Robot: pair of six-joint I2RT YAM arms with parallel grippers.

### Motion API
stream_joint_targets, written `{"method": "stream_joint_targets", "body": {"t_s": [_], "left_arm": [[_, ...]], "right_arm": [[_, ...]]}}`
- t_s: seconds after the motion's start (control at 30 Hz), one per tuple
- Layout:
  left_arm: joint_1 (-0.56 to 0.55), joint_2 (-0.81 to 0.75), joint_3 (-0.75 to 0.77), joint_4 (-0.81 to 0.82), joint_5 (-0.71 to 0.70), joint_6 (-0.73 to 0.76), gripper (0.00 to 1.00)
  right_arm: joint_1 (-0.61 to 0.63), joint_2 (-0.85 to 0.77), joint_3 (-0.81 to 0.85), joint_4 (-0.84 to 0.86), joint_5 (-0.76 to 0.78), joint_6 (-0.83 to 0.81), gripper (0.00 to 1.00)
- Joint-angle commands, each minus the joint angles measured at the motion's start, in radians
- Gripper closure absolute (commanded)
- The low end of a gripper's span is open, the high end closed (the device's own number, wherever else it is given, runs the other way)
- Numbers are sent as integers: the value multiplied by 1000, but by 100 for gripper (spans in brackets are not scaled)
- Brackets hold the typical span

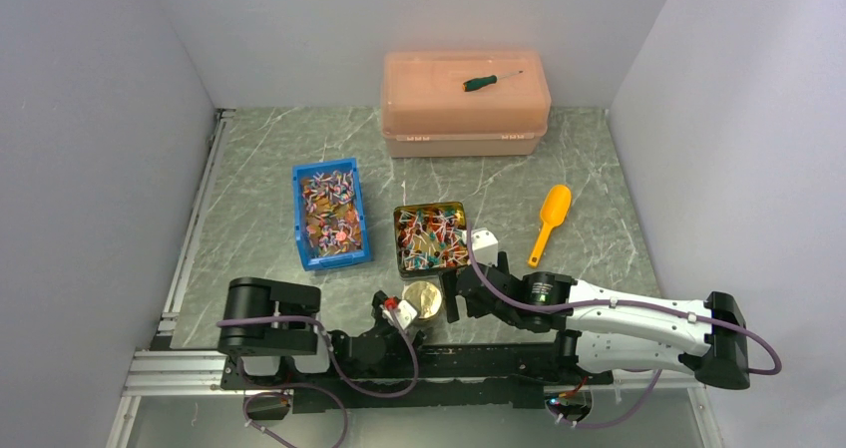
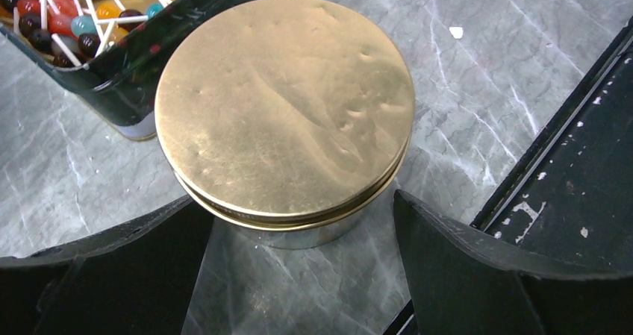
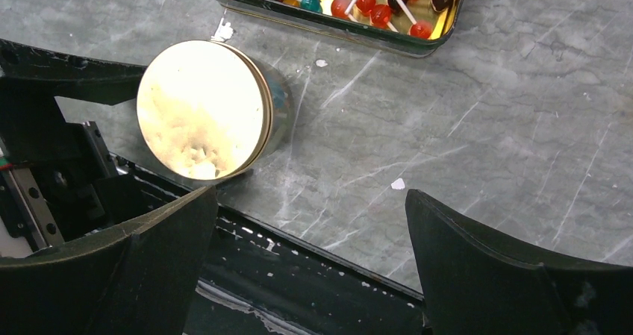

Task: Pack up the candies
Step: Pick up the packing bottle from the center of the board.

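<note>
At bottom centre both arms fold inward: left gripper (image 1: 399, 314) wide just below the round gold tin (image 1: 424, 297), right gripper (image 1: 462, 294) wide, empty, at its right.

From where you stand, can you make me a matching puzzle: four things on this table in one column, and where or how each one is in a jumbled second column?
Things:
1. screwdriver
2. scoop
3. round tin
4. blue bin

Place or state:
A. holds candies, left of the square tin
B. gold-topped, shut
C. lying on the pink box
D. lying right of the square tin

Pairs: 1-C, 2-D, 3-B, 4-A
</note>
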Motion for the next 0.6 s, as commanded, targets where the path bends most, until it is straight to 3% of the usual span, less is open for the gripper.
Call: {"method": "stream_joint_targets", "body": {"t_s": [0.0, 0.57], "left_arm": [[7, 80, -20, 298, 24, 100, 4], [116, 148, 15, 368, 126, 98, 2]], "right_arm": [[-4, 2, 4, -1, -10, 26, 0], [-5, 28, -6, 27, -14, 34, 0]]}}
